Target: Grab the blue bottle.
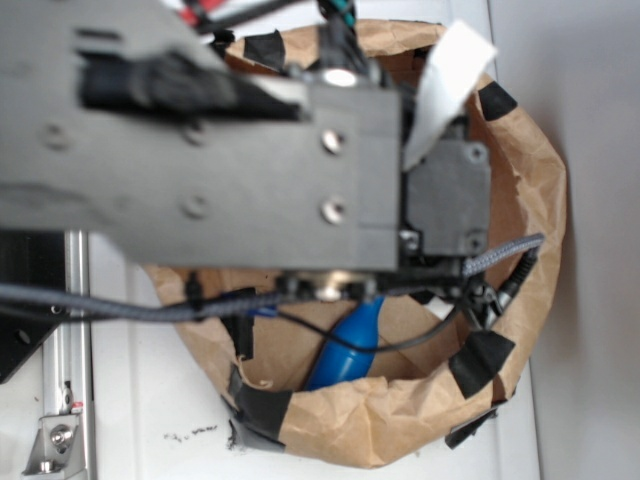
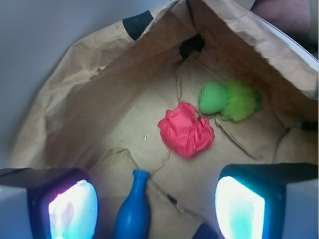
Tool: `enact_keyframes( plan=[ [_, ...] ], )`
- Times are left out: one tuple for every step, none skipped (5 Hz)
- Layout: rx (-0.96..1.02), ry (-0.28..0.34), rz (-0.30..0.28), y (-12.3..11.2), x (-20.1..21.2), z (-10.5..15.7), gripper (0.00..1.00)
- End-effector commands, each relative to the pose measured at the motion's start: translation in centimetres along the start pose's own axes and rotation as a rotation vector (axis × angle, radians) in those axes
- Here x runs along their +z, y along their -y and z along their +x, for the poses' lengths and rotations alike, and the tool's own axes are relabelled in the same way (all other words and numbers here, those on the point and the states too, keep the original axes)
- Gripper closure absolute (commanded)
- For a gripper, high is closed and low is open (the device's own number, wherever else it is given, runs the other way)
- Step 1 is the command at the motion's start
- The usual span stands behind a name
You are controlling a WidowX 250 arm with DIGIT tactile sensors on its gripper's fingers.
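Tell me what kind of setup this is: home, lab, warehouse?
Probably a lab bench rig for bin picking. A taped brown paper bin sits on a plain white table beside a metal rail. Inside lie test props: a small blue plastic bottle, a crumpled red paper ball, a fuzzy green toy.

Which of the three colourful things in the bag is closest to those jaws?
The blue bottle: it lies between the jaws, while the red paper ball and green fuzzy toy sit farther off.

White tabletop [image 1: 130, 420], brown paper enclosure [image 1: 400, 425] taped with black patches resting on it
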State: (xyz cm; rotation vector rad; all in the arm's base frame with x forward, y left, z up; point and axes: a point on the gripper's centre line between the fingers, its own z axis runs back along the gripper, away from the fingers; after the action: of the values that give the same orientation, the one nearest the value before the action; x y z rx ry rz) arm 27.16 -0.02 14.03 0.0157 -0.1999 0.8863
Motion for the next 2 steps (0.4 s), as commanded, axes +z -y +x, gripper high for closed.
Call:
enact_keyframes(
  plan=[
    [-0.036,0.0,0.012,0.7,-3.4,-2.2,0.0],
    [-0.006,-0.023,-0.032,2.3,-4.1,-3.4,0.0]
  ],
)
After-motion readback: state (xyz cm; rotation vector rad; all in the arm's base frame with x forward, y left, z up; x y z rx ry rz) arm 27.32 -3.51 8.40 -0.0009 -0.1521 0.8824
